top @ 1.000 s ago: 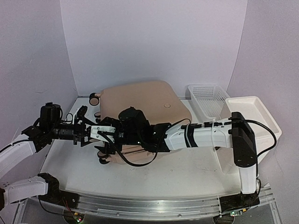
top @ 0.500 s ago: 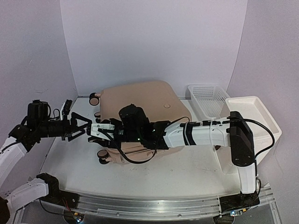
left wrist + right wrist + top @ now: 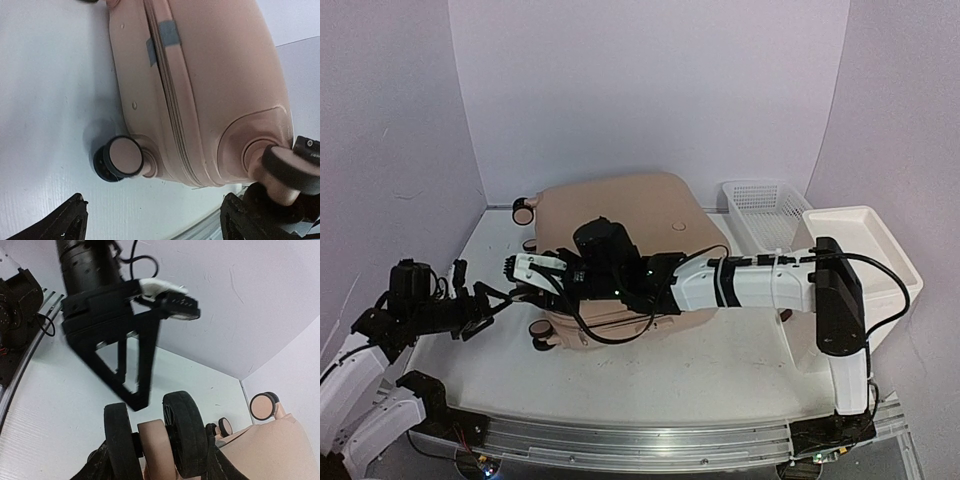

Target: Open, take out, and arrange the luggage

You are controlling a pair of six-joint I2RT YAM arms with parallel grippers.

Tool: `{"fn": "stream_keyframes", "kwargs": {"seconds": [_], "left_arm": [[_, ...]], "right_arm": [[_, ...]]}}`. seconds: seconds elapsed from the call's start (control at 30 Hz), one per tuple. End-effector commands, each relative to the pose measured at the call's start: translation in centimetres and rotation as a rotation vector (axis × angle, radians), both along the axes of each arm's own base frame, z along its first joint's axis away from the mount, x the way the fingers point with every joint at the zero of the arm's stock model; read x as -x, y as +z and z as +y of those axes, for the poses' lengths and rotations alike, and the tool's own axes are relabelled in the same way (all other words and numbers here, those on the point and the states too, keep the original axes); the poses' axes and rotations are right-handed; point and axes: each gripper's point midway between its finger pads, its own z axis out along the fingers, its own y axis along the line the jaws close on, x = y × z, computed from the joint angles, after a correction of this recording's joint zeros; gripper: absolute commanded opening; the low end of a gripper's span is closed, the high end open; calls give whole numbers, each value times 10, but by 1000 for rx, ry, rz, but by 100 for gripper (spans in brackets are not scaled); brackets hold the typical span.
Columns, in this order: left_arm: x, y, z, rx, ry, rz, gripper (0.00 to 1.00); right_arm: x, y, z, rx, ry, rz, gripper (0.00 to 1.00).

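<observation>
The pale pink luggage lies flat on the white table, its wheeled end to the left. My right gripper reaches across it and is shut on one black double wheel at that end; the wheel's pink hub sits between the fingers. My left gripper is open and empty, apart from the luggage, to its left. In the left wrist view the luggage shows its zipper, a grey tape patch and a lower wheel just beyond my open left gripper.
A white mesh basket stands at the back right, a white plastic bin beside it. Another luggage wheel sticks out at the far left corner. Walls close in on both sides and the back.
My left gripper has drawn back from the luggage's wheeled end, to the left and nearer the table's front. My right gripper stays on the wheel and has barely moved.
</observation>
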Motion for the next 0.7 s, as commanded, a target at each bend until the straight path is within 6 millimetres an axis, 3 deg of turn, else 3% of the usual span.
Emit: {"fn": "stream_keyframes", "kwargs": {"seconds": [0.0, 0.2, 0.3, 0.33, 0.37, 0.5, 0.67], "left_arm": [[-5, 35, -25, 186, -108, -185, 90], [6, 23, -72, 103, -304, -294, 90], [9, 10, -85, 36, -301, -397, 89], [13, -6, -86, 31, -301, -432, 87], [17, -4, -89, 62, -296, -502, 86], [10, -10, -92, -53, -237, -626, 72], [-7, -21, -120, -142, -213, -551, 71]], "right_arm": [[-101, 67, -26, -218, -376, 33, 2], [-131, 68, -30, -242, -426, 45, 3], [-132, 71, -30, -250, -428, 48, 3], [-133, 72, -31, -253, -434, 52, 3], [-133, 73, -30, -258, -434, 56, 3], [-134, 77, -29, -273, -433, 68, 3], [-137, 77, -31, -272, -452, 65, 3]]}}
